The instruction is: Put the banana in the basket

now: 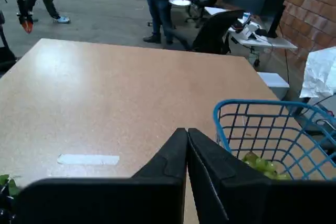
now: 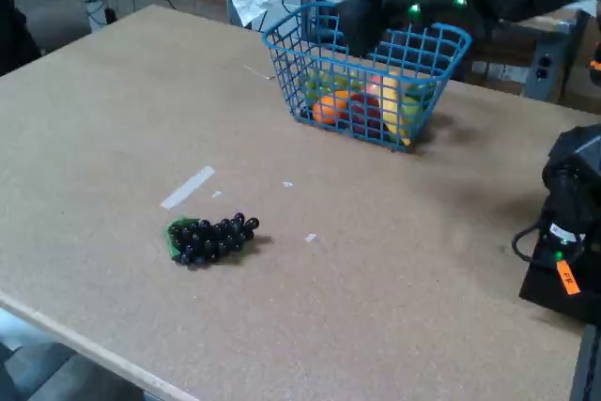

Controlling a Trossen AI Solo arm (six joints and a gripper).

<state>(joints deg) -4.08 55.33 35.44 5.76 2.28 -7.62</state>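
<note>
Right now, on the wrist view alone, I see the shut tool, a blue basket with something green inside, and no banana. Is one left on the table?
Observer: No. Outside the basket, the fixed view shows a dark grape bunch and a tape strip.
Operator: Anything yellow inside?
Observer: Yes, a yellow piece at the basket's right end, beside red fruit and orange fruit; the wire hides its shape.
Operator: And the arm?
Observer: The arm is above the basket's far rim.

No text can be read (the orange tag is blurred).
</note>
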